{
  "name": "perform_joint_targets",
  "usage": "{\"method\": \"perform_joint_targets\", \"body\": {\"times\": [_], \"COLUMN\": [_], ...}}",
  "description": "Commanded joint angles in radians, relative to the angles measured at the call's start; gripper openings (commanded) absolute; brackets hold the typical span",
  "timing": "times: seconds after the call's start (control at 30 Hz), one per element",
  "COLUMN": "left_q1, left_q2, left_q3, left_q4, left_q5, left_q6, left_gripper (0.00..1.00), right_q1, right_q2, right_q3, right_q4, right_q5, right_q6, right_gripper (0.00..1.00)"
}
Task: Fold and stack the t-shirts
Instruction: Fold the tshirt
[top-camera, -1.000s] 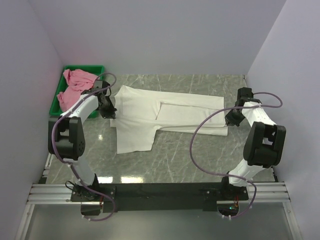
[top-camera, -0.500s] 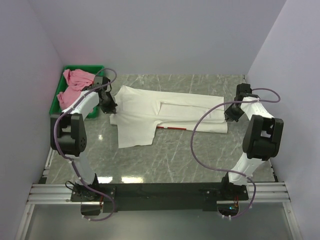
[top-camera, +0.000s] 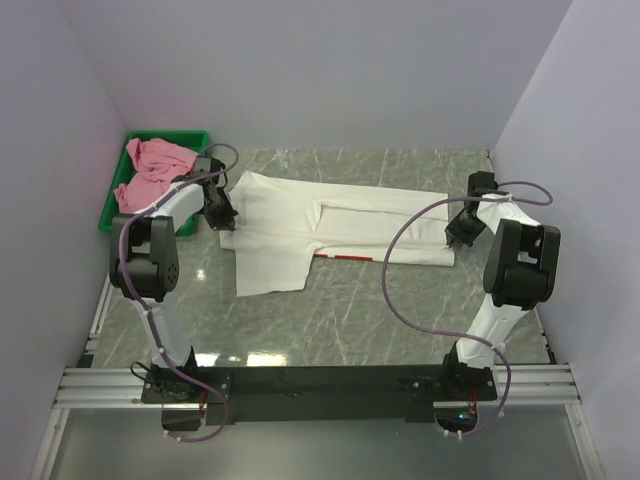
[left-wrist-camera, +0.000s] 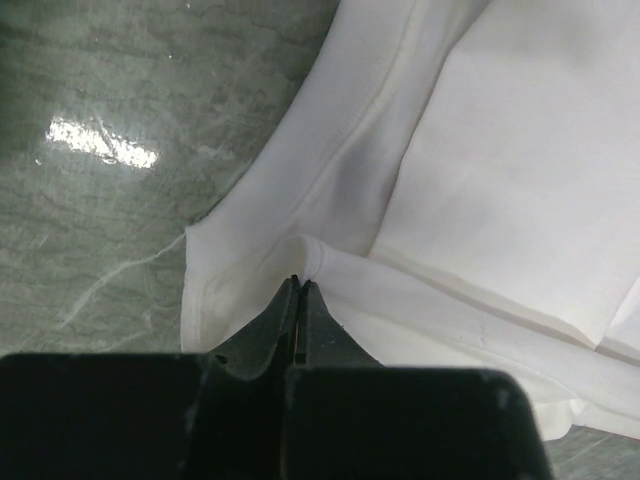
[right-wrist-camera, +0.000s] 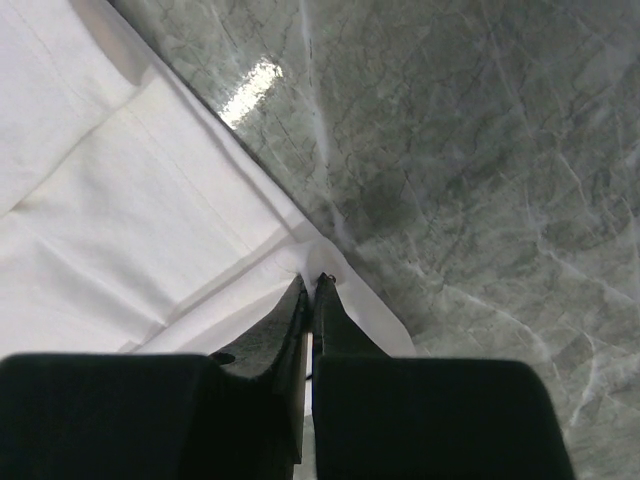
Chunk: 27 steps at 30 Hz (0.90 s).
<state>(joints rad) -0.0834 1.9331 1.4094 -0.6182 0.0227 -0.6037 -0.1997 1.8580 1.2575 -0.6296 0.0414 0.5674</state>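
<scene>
The white t-shirt (top-camera: 300, 225) lies flat on the table (top-camera: 400, 310), folded into a long band with one flap reaching toward the arms' bases. It spans the whole gap between the two grippers. The left gripper (left-wrist-camera: 300, 288) has its fingers pressed together on a small raised pucker at the shirt's edge. A hemmed piece spreads out just left of its tips, and folded layers fan away ahead and to their right. The right gripper (right-wrist-camera: 312, 282) pinches the opposite corner of the shirt in the same way (the cloth gathers into a little peak at its tips), with white fabric to its left and bare marble ahead and to its right. A thin red strip (top-camera: 342, 256) shows at the shirt's near edge, between the two grippers. The pink t-shirt (top-camera: 150, 165) sits crumpled in the green tray (top-camera: 185, 135), near the left gripper on its outer side and well apart from the right one.
</scene>
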Motion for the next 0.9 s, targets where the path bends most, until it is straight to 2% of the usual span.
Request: {"method": "perform_joint_targets", "body": {"times": [0.0, 0.37, 0.87], "left_q1": [0.016, 0.013, 0.013], "left_q2": [0.009, -0.051, -0.037], "left_q3": [0.036, 0.014, -0.021], "left_q4": [0.057, 0.121, 0.161], "left_q5": [-0.052, -0.061, -0.076], "left_q6": [0.018, 0.036, 0.019], "left_gripper": [0.01, 0.01, 0.01], "right_q1": [-0.003, -0.003, -0.004], "right_q2": [0.007, -0.014, 0.001], "right_q3": [0.017, -0.017, 0.011], "right_q4": [0.062, 0.100, 0.123], "right_q5": [0.058, 0.063, 0.038], "right_q6": [-0.004, 0.003, 0.002], "right_gripper": [0.00, 0.01, 0.04]}}
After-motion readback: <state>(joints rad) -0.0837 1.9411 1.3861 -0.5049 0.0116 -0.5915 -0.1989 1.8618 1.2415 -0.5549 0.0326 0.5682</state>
